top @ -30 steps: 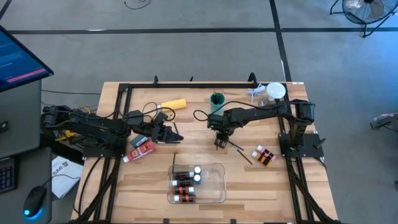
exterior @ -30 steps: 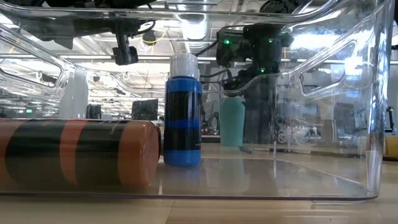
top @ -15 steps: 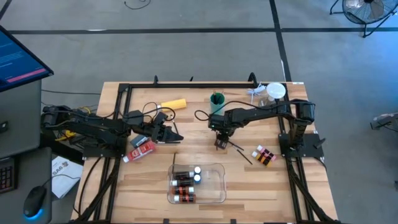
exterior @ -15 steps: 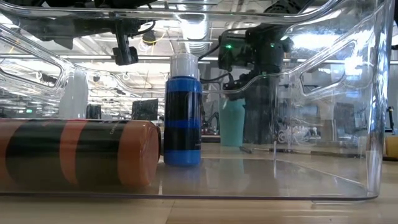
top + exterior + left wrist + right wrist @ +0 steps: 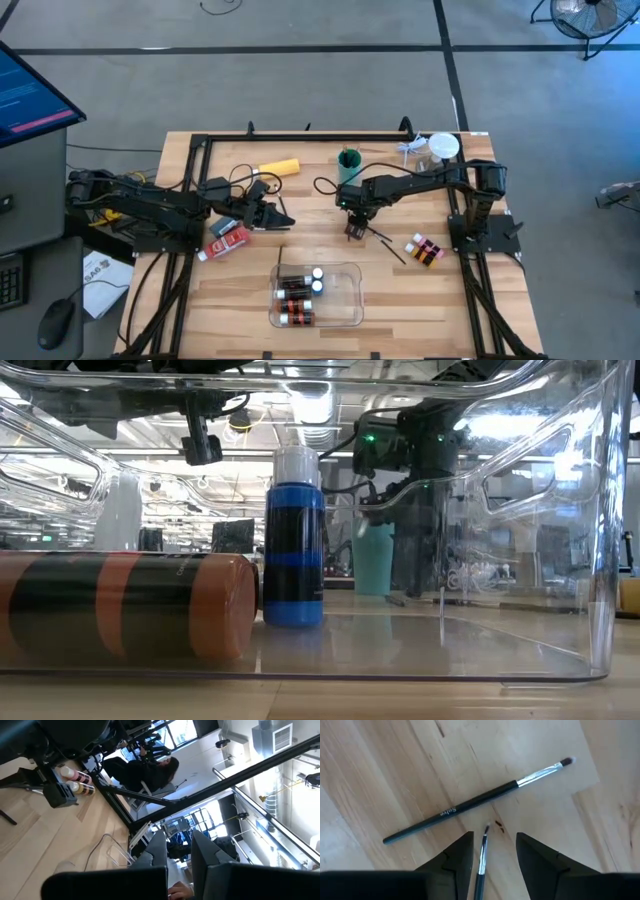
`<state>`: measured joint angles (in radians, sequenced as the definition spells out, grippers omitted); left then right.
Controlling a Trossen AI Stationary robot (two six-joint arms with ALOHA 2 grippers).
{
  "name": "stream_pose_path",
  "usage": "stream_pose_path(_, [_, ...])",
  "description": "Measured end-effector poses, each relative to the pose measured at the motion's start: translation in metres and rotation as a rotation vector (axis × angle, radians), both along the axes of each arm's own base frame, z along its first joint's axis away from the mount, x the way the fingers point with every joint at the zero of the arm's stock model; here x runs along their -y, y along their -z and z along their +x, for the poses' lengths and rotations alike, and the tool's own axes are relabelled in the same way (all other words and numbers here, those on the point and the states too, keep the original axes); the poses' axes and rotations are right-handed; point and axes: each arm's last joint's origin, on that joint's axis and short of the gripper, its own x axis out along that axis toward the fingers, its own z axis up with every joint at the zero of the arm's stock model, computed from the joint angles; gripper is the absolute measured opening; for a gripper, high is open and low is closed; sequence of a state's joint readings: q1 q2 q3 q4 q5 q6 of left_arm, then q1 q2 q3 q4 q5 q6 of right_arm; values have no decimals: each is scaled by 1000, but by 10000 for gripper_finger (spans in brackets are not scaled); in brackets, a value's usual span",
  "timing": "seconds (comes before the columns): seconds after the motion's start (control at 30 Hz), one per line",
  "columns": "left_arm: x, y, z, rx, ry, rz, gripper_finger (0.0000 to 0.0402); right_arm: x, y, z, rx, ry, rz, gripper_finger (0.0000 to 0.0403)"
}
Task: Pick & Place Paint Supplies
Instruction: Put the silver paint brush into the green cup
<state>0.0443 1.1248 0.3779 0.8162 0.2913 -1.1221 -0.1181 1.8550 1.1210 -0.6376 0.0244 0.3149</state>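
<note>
Centre frame, the right gripper [image 5: 354, 230] is part open and empty, low above two thin paint brushes lying on the table [image 5: 480, 330]. Teal cup [image 5: 348, 160] behind, clear tray [image 5: 352, 300] in front. Left gripper [image 5: 272, 215] clenched, centre-left.

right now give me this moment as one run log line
left pincer: shut, idle at table's left | right pincer: part open, empty, low above two brushes lying on table | tray: bottles inside

One camera looks straight down on the whole counter [image 5: 420, 300]; another sits at counter level, pressed close behind the clear tray [image 5: 560, 650]. Both show that tray [image 5: 350, 300], while each wrist camera looks past its own fingers.
</note>
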Motion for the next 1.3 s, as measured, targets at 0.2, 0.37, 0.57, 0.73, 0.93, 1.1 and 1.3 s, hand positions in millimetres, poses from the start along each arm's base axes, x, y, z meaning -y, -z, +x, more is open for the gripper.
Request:
stream_pose_path(0.2, [0,0,0,0,0,0,2,1,0,1,11,2,-4,136])
stream_pose_path(0.37, [0,0,0,0,-4,0,2,-1,5,3,9,-4,-4,135])
stream_pose_path(0.57, [0,0,0,-1,-4,0,2,-4,11,5,-6,-3,-5,134])
stream_pose_path(0.73, [0,0,0,-1,-5,0,2,-4,11,5,-16,-5,-4,128])
stream_pose_path(0.93, [0,0,0,-1,-6,0,2,-2,12,2,-41,2,0,83])
stream_pose_path(1.1, [0,0,0,0,-6,0,2,-1,13,1,-54,5,4,16])
stream_pose_path(1.3, [0,0,0,0,-6,0,2,-1,13,0,-58,5,5,5])
